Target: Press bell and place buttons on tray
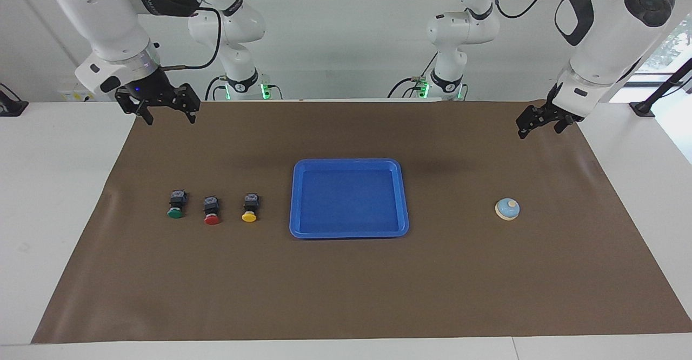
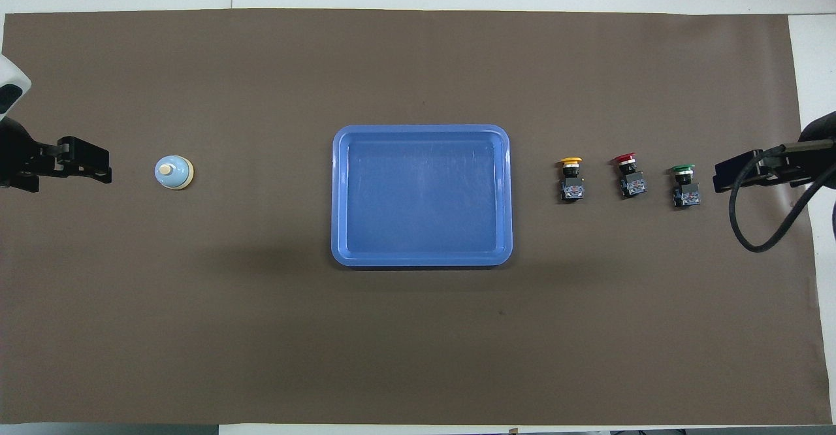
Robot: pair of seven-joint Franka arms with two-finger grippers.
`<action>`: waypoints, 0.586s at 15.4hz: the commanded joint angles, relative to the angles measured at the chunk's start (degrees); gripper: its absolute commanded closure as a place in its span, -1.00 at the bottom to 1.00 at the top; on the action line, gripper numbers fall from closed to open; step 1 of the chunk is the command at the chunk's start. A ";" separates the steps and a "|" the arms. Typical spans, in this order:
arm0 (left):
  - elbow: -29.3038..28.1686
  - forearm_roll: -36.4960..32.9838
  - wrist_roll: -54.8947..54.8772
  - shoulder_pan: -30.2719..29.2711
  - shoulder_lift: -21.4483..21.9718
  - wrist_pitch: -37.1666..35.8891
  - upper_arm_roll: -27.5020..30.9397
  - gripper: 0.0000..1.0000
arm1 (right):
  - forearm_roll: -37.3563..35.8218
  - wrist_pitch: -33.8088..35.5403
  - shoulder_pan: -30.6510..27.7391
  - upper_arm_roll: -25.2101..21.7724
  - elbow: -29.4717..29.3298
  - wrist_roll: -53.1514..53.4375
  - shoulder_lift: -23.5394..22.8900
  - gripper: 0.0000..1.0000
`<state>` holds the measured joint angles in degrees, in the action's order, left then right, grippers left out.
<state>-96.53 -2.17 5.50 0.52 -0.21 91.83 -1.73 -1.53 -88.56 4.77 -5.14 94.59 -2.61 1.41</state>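
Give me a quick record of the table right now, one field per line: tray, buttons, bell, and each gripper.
tray: blue tray, mid-table, nothing in it
buttons: green button, red button and yellow button in a row on the mat, toward the right arm's end; yellow closest to the tray
bell: bell on the mat, toward the left arm's end
left gripper: left gripper open, raised over the mat, holding nothing
right gripper: right gripper open, raised over the mat's end, holding nothing

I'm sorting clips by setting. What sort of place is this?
Probably a robotics lab: two white arms stand at a table covered by a brown mat, with a blue tray, three buttons and a bell laid in a row.
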 commanded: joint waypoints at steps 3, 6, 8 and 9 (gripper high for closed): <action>-3.13 0.68 0.30 0.27 2.58 1.16 0.41 -1.00 | 0.48 1.02 -0.90 0.48 -0.19 -1.08 0.35 -1.00; -3.22 0.68 0.39 0.18 2.67 1.16 0.41 -1.00 | 0.48 1.02 -1.24 0.39 -0.19 -1.08 0.35 -1.00; -3.05 0.68 0.13 0.18 2.58 1.16 0.41 -1.00 | 0.48 0.84 -2.30 0.13 -0.19 -1.34 0.44 -1.00; -2.87 0.59 0.04 0.18 2.58 1.16 0.41 -1.00 | 0.48 0.23 -3.17 0.13 -0.19 -1.34 0.44 -1.00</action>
<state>-97.93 -2.17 5.50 0.52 0.96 92.00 -1.70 -1.53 -88.56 3.96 -5.24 94.58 -2.61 1.41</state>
